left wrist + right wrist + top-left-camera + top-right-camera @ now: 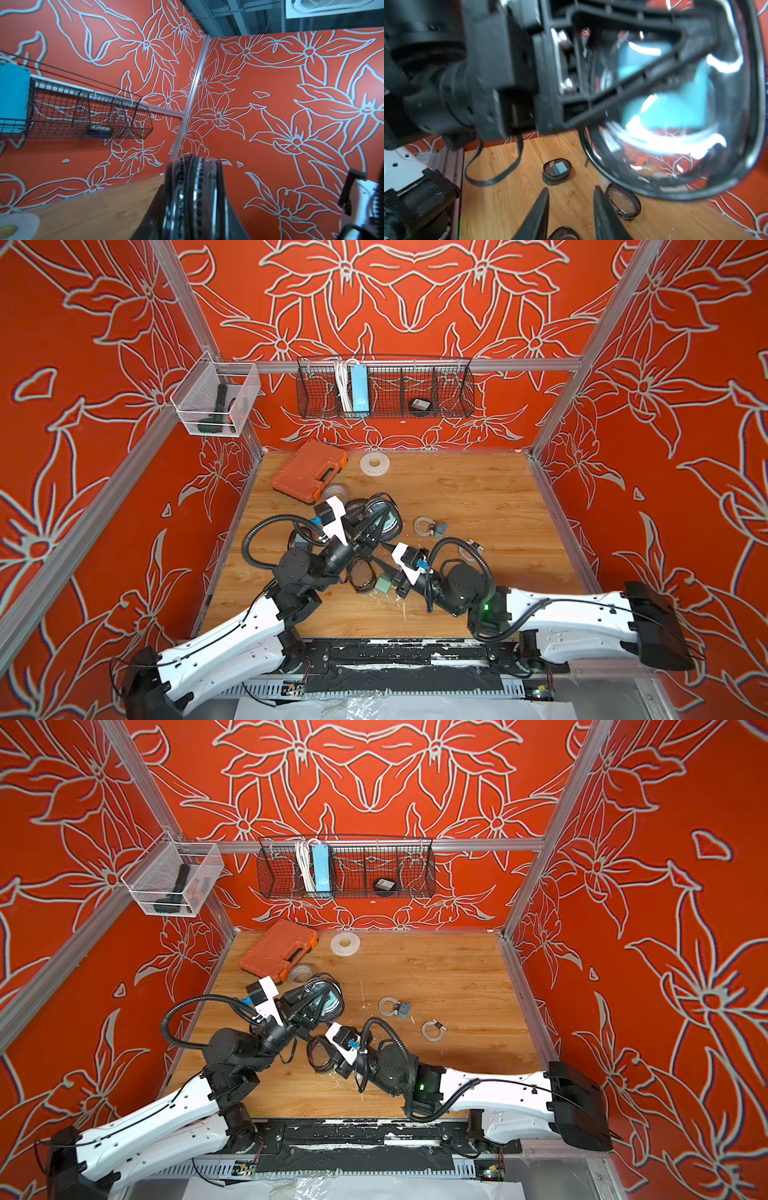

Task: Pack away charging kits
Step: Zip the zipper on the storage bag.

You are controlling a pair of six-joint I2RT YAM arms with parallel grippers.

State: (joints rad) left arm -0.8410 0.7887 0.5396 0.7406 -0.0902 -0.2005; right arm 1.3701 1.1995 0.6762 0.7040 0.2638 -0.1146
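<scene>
My left gripper (372, 526) is shut on a black-rimmed, clear-topped pouch (390, 522), held up off the table; a light-blue adapter shows through its clear top (675, 99). The left wrist view shows the pouch's zipped edge (193, 197) between the jaws. My right gripper (571, 190) hangs just below it, open over bare wood with nothing between its fingers. Ahead of it lies a shut pouch holding a blue adapter (557, 171), with an empty pouch (623, 201) beside one finger. A loose teal adapter (384, 585) lies by the open pouch (361, 578). Another adapter (441, 527) with its coiled cable (424, 526), and a second coil (469, 549), lie to the right.
An orange tool case (309, 470) and two white tape rolls (374, 464) (334, 492) lie at the back left. The wire basket (453, 385) on the back wall holds a blue power strip (358, 385) and a dark pouch (419, 405). A clear bin (216, 398) hangs on the left wall.
</scene>
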